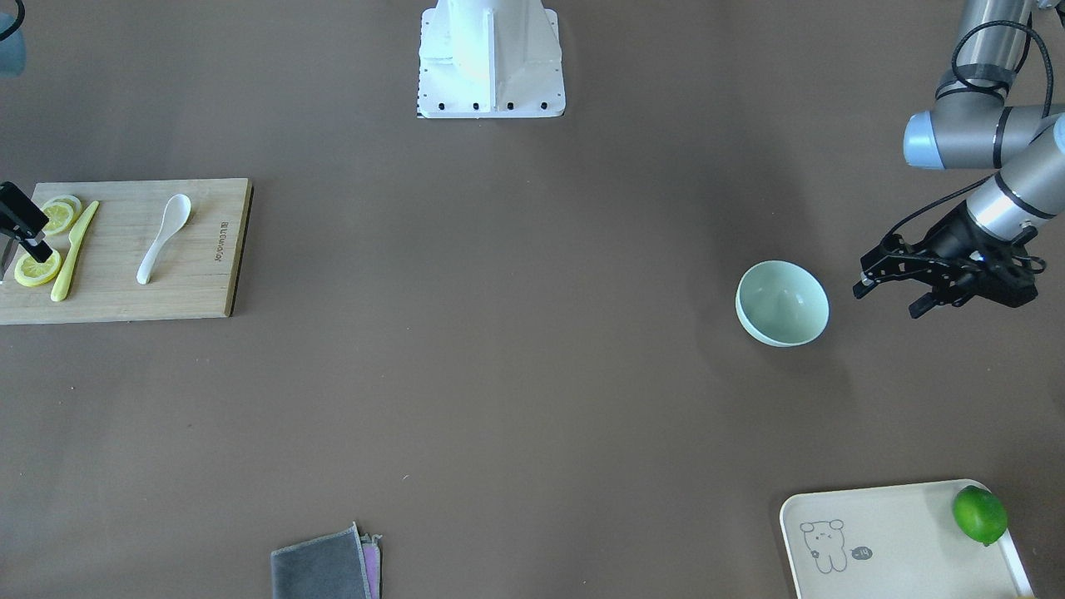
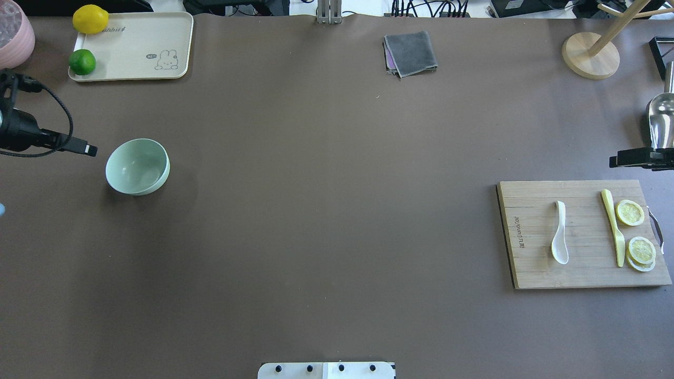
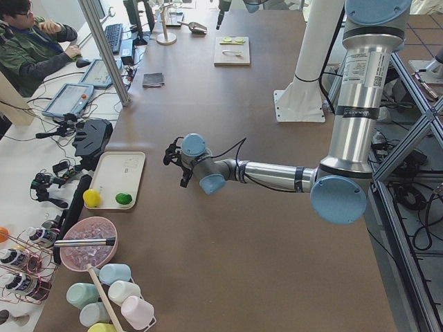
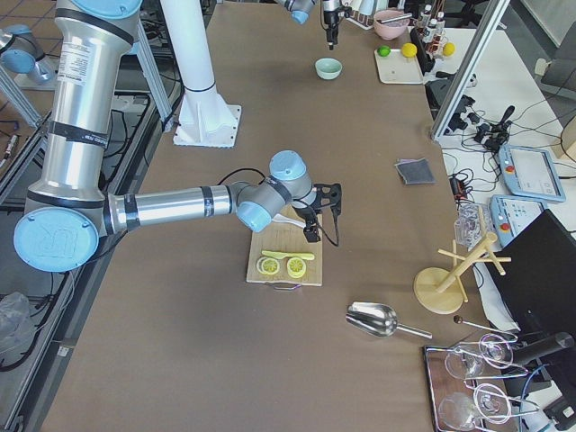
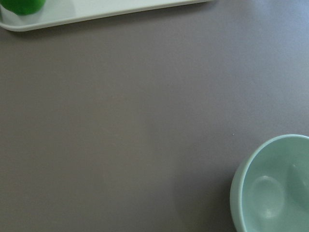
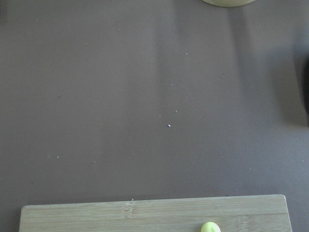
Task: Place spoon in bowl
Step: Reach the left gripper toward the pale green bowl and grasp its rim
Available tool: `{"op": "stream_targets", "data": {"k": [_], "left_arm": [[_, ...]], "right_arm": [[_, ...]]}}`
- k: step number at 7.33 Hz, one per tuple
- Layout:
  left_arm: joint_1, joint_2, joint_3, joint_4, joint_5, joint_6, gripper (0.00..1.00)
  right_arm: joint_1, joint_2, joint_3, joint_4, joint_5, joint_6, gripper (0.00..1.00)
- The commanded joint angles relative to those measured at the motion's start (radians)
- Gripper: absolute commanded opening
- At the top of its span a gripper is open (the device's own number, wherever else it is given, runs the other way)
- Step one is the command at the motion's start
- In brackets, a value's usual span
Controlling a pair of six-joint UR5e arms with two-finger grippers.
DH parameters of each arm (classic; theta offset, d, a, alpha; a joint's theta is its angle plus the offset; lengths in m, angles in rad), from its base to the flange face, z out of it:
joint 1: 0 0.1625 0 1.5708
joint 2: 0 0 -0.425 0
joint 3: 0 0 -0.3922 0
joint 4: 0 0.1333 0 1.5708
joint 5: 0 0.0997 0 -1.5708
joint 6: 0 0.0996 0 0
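Observation:
The small white spoon (image 1: 164,237) lies on a wooden cutting board (image 1: 200,258), scoop toward the robot; it also shows in the overhead view (image 2: 559,233). The pale mint-green bowl (image 1: 782,303) stands upright and empty on the brown table, also in the overhead view (image 2: 138,166) and at the lower right of the left wrist view (image 5: 275,188). My left gripper (image 1: 887,299) is open and empty, hovering just beside the bowl on its outer side. My right gripper (image 1: 40,241) looks open and empty, over the board's outer end above the lemon slices, apart from the spoon.
A yellow plastic knife (image 1: 75,249) and lemon slices (image 1: 37,268) lie on the board beside the spoon. A cream tray (image 1: 899,541) holds a lime (image 1: 980,514). A grey cloth (image 1: 324,566), a wooden stand (image 2: 590,55) and a metal scoop (image 2: 662,118) lie at the far side.

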Motion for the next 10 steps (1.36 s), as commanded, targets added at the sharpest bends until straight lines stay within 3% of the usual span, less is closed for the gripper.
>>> {"op": "stream_targets", "data": {"k": [1,2,3,4,7,10], "left_arm": [[0.071,-0.033,0.012,-0.022,0.050,-0.077,0.98],[0.084,-0.035,0.017,-0.025,0.073,-0.078,0.93],[0.091,-0.033,0.024,-0.037,0.076,-0.076,0.71],[0.104,-0.033,0.030,-0.037,0.077,-0.075,0.44],[0.127,-0.044,0.018,-0.037,0.113,-0.081,0.00],[0.144,-0.175,-0.009,-0.017,0.122,-0.270,0.00]], "right_arm": [[-0.001,0.000,0.001,0.000,-0.002,0.000,1.00],[-0.001,0.000,0.001,0.000,-0.002,0.000,1.00],[-0.001,0.000,0.001,0.000,-0.002,0.000,1.00],[-0.001,0.000,0.001,0.000,-0.002,0.000,1.00],[-0.001,0.000,0.001,0.000,0.000,0.000,1.00],[-0.001,0.000,0.001,0.001,0.000,0.000,1.00]]}}
